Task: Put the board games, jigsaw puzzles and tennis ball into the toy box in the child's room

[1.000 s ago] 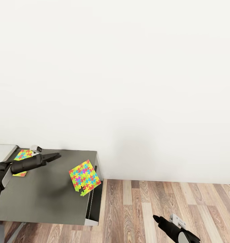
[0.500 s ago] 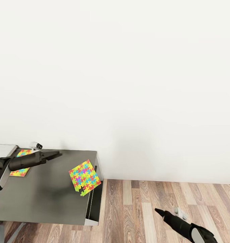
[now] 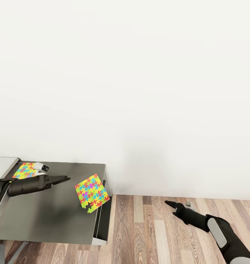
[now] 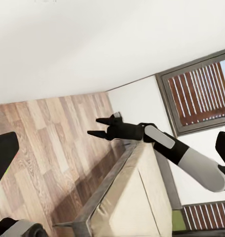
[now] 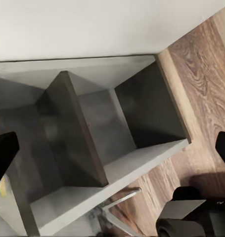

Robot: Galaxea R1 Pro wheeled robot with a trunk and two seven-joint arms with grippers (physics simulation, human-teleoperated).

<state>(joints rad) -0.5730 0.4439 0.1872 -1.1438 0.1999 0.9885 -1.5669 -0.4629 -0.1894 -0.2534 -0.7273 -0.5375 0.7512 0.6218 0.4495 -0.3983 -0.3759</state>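
Head view: dark-grey rectangular desk wing of the table (image 3: 48,216) sits low at the left against a plain white wall (image 3: 139,91), wood-plank floor (image 3: 150,227) to its right. Two thin flat multicoloured jigsaw-patterned squares lie on the top: the nearer jigsaw puzzle (image 3: 92,192) at the right edge of the wing, one corner poking over the edge, and the far jigsaw puzzle (image 3: 25,170) back near the wall beside the light-grey part of the top. The black left gripper (image 3: 64,179) hangs over the dark top between the two puzzles, touching neither, fingers spread wide, holding nothing. The black right gripper (image 3: 171,205) is out over the floor, well apart from the table; in the left wrist view its fingers (image 4: 103,120) are spread a little, empty. The right wrist view looks at the table's dark open compartments (image 5: 142,108).
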